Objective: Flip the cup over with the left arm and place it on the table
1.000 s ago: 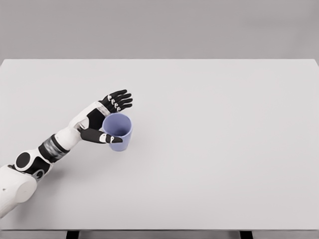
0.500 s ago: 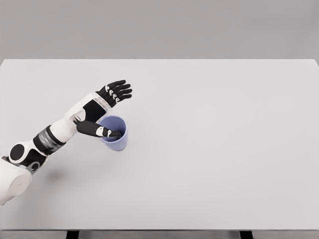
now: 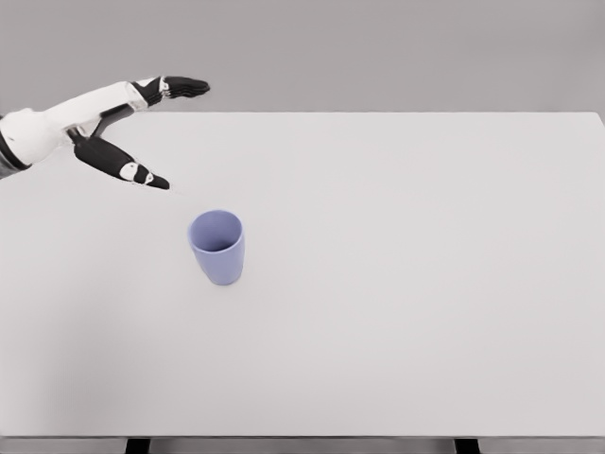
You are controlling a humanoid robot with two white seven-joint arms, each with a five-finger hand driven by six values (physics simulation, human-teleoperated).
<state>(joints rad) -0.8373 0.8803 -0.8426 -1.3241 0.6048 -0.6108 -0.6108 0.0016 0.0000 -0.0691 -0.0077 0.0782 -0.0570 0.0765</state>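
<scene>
Cup (image 3: 217, 248) stands upright, mouth up, on the table (image 3: 425, 284) — left of middle, well in from the near edge. Left hand (image 3: 132, 123) hangs near the far-left corner, fingers spread, holding nothing — cup lies down-right of it, well apart. Placement looks done.

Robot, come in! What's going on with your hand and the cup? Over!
Left hand open, raised, clear of cup. Blue cup upright on table, mouth up. Nothing in the way.

We see a wide pale-grey worktop (image 3: 425, 284); one lavender cup (image 3: 218, 248) stands upright on it, mouth up.
</scene>
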